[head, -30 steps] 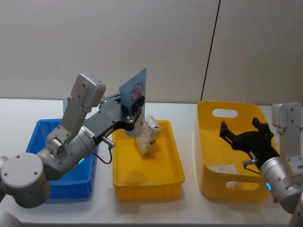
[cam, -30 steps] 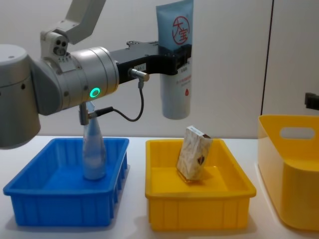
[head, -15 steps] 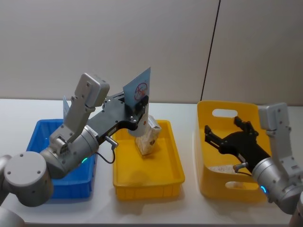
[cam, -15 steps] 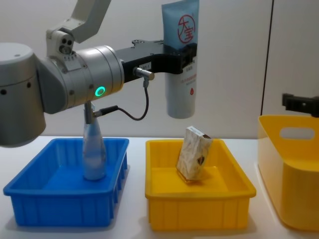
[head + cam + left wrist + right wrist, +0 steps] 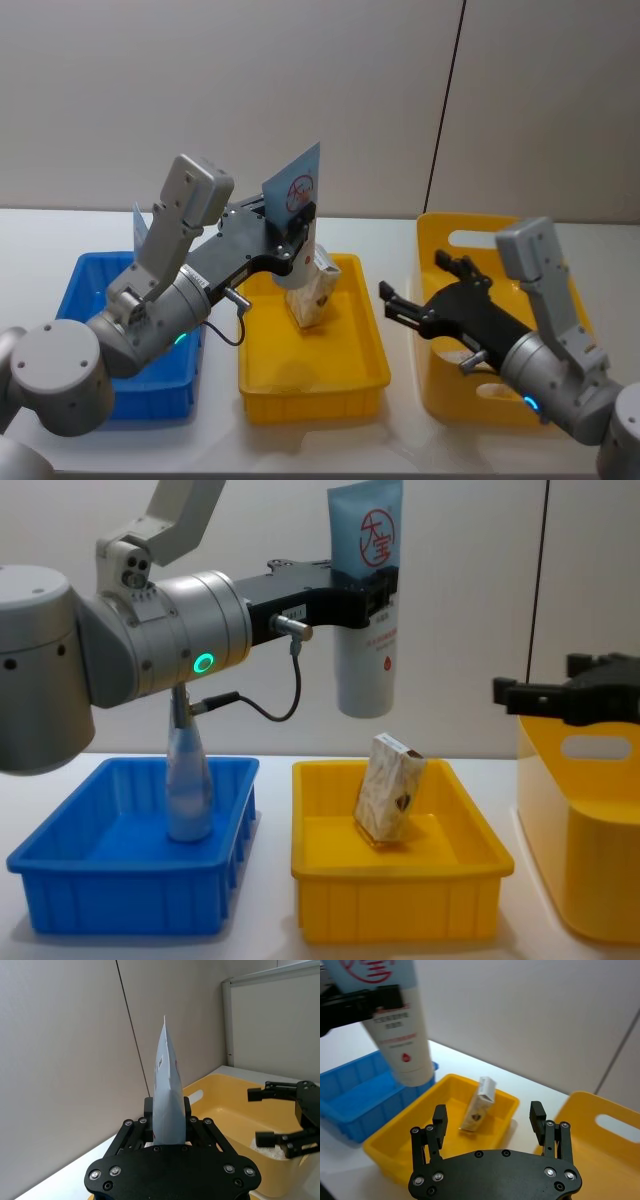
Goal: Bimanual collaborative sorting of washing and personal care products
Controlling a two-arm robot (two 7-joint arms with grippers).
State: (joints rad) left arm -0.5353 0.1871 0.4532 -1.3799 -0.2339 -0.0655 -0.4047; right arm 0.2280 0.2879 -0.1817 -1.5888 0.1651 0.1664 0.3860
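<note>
Three containers sit toward the table's (image 5: 330, 440) front edge: blue bin (image 5: 120, 895), shallow yellow tray (image 5: 400, 900), deep yellow bin (image 5: 590, 880). Left gripper (image 5: 375, 588), fingers clamped on the squeeze tube (image 5: 364, 665), holds it upright above the tray. Right gripper (image 5: 418, 288), fingers apart, should take the tube's free lower half squarely, clear of the leaning carton (image 5: 388, 800).
</note>
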